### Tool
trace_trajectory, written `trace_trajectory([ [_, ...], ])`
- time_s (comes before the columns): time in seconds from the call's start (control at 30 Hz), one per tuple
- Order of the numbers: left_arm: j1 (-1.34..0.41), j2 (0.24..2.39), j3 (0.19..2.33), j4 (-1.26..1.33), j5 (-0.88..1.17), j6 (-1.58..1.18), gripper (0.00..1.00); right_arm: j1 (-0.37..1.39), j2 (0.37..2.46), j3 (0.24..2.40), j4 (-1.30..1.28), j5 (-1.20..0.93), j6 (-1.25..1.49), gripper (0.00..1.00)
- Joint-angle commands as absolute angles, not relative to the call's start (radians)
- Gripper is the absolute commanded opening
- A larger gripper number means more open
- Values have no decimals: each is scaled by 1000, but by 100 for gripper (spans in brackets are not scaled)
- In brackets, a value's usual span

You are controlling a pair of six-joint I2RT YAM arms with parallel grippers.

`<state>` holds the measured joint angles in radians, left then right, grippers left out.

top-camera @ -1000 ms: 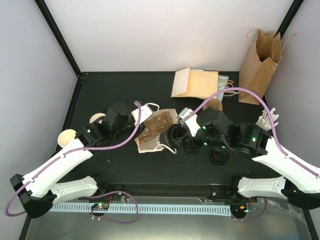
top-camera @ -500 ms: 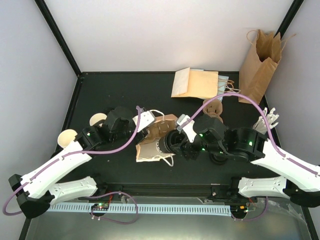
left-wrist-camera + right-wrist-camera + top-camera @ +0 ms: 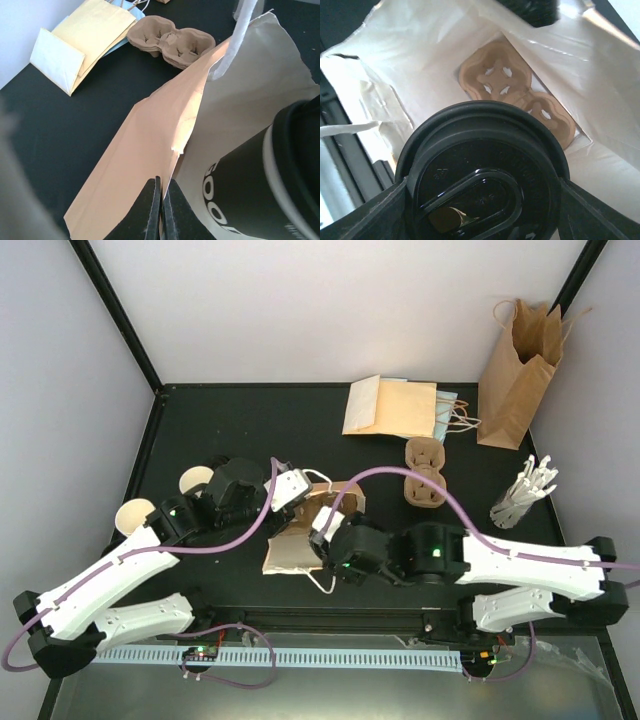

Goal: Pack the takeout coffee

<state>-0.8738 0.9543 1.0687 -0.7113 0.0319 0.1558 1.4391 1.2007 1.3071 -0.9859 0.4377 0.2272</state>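
Left edge of the overhead view: two round cream paper cups without lids [image 3: 133, 515], well apart from the work

Next rightward: left pincer [image 3: 161, 200] is closed flat on the rim of the tan kraft paper bag [image 3: 140, 150]. The bag stands upright, mouth toward the overhead camera, and this pinch props the mouth up

Right of that: right pincer [image 3: 487, 210] is clamped on the paper takeout cup with round black plastic lid [image 3: 485, 150], one finger on each side of it. Cup and fingers sit in the bag mouth

Key relation: the cup's long axis runs along the pincer's reach, lid facing back at the wrist camera, base pointing into the bag. Brown moulded-pulp two-cup carrier [image 3: 512, 92] lies deeper inside, ahead of the cup, toward upper right of the right wrist view; contact not visible

Judgement: the right arm alone carries the cup; the coming move calls for going further in, toward a carrier socket
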Motion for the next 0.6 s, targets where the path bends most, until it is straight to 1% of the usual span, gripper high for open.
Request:
trace_trajectory([
  [0.0, -886, 939, 1069, -718, 80, 131, 2, 1472, 1267, 1300, -969, 614, 205, 68],
  [0.33, -891, 893, 1036, -700, 105, 94, 2, 1474, 1317, 1273, -873, 659, 85, 68],
  [0.47, -892, 877, 1016, -691, 118, 89, 2, 1474, 1329, 1259, -815, 743, 72, 64],
  [0.57, -893, 872, 1010, -696, 115, 89, 2, 1474, 1328, 1248, -764, 771, 56, 65],
])
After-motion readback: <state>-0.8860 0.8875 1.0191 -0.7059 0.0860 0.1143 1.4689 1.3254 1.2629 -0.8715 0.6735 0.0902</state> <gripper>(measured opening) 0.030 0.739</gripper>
